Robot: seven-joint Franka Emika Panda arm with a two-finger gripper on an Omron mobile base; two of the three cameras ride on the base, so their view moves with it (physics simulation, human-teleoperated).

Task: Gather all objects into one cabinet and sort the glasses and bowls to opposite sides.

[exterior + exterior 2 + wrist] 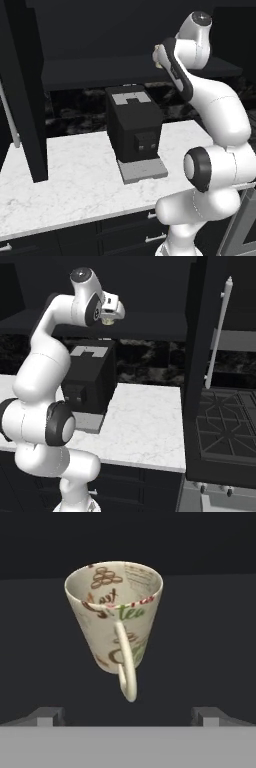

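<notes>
A cream patterned mug with a handle [114, 614] stands just ahead of my gripper [127, 714] in the hand view. Its handle faces me and its mouth is tipped my way. My fingertips [49, 715] are spread far apart on either side of it and touch nothing, so the gripper is open. From the base views my hand [111, 311] is raised at the dark shelf [100, 70] of the near-black cabinet, above the coffee machine. The cabinet door [25, 100] hangs open, and its slim white bar handle [220, 331] shows. The wooden bowl and the other cups are out of view.
A black boxy coffee machine [134, 125] sits on the white marble counter [70, 175] right under my arm. A stove top [225, 426] lies to the right of the counter, behind the open door [200, 356]. Dark drawers run below the counter edge.
</notes>
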